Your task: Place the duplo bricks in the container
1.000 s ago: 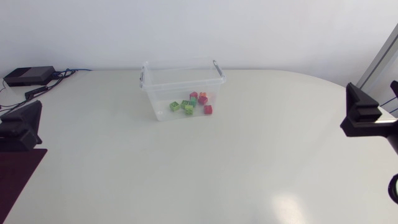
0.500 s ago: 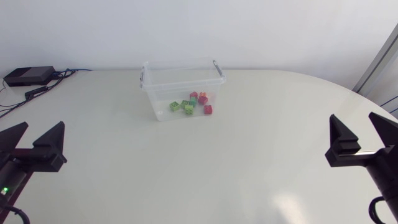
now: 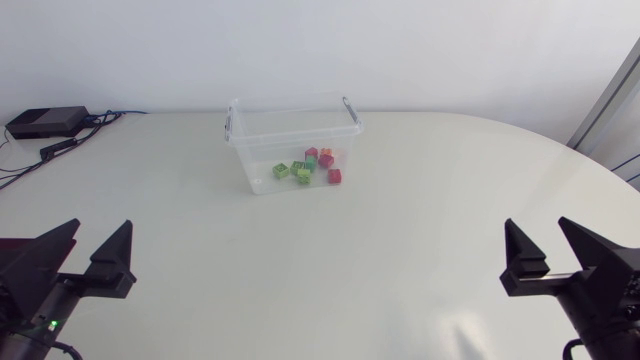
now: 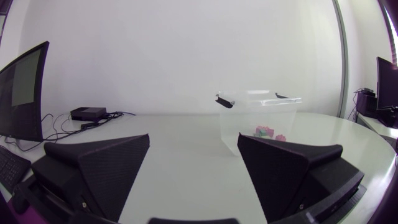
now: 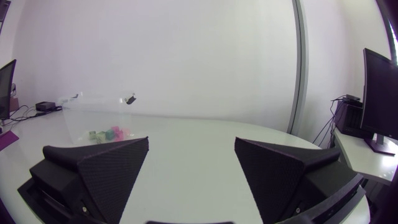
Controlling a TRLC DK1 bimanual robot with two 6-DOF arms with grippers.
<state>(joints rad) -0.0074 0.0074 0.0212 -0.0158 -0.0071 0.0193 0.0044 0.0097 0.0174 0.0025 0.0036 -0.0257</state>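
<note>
Left claw (image 3: 99,238): matte wedges spread; clear boxy container (image 3: 280,145).

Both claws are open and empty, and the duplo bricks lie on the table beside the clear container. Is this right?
Not quite: the head view shows the duplo bricks inside the clear container, not beside it. The left claw and the right claw are indeed open and empty.

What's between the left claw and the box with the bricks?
Only bare table lies between the left gripper and the clear box, as the head view shows.
</note>
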